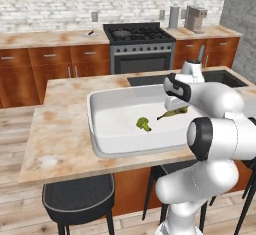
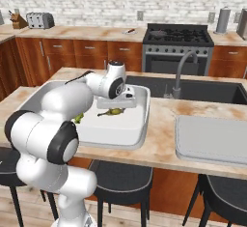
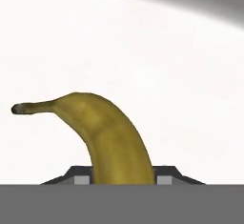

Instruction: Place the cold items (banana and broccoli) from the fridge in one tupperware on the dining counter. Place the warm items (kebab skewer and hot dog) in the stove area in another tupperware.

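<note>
My gripper (image 1: 176, 109) (image 2: 116, 107) (image 3: 123, 178) reaches down into the white tupperware (image 1: 94, 110) (image 2: 143, 124) on the dining counter (image 1: 60, 129) (image 2: 164, 146). It is shut on the yellow banana (image 1: 173, 113) (image 2: 114, 111) (image 3: 109, 132). The banana hangs low over the tub's floor; I cannot tell whether it touches. The green broccoli (image 1: 143, 124) (image 2: 78, 119) lies on the tub floor to the banana's left. The grey tray tupperware (image 2: 212, 139) sits on the counter's right part. The stove (image 1: 137, 34) (image 2: 178, 35) stands at the back. Fridge is out of view; kebab skewer and hot dog are in the stove area.
A dark sink (image 2: 207, 91) with a grey faucet (image 2: 181, 71) lies behind the tub. A small plate (image 1: 90, 33) (image 2: 129, 30) with something reddish sits left of the stove. Black stools (image 1: 77, 199) (image 2: 120, 175) stand under the counter's near edge.
</note>
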Robot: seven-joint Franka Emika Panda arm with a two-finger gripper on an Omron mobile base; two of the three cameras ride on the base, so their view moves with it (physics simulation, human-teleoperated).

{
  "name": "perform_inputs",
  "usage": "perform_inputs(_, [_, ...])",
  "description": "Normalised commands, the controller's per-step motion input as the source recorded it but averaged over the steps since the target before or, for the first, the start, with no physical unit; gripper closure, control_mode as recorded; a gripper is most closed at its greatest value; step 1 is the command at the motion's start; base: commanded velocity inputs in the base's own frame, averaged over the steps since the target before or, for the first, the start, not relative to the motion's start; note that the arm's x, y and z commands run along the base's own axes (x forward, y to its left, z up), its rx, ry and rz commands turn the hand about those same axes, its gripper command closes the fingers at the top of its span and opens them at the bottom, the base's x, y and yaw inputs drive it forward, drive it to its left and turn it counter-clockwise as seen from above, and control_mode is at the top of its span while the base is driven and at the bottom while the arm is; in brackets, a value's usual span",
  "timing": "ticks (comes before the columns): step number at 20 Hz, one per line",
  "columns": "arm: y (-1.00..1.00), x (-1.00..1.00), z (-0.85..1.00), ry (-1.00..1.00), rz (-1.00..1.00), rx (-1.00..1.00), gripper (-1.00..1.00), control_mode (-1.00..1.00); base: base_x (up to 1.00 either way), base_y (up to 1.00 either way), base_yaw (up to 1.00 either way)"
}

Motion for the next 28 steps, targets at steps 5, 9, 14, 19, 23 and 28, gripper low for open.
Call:
perform_inputs(5, [0.0,0.13,-0.34,-0.04,0.01,0.0,-1.0,-1.0,0.0,0.0,0.0])
perform_inputs(9, [0.0,-0.02,-0.15,-0.12,0.0,0.0,-1.0,-1.0,0.0,0.0,0.0])
perform_inputs(14, [0.0,-0.29,0.08,-0.08,0.0,0.0,-1.0,-1.0,0.0,0.0,0.0])
perform_inputs(19, [0.01,-0.57,0.61,-0.21,-0.02,0.0,-1.0,-1.0,0.0,0.0,0.0])
perform_inputs(23, [0.07,-0.5,0.87,-0.07,-0.1,0.0,-1.0,-1.0,0.0,0.0,0.0])
perform_inputs(28, [0.17,-0.48,0.78,0.0,-0.21,0.0,-1.0,-1.0,0.0,0.0,0.0])
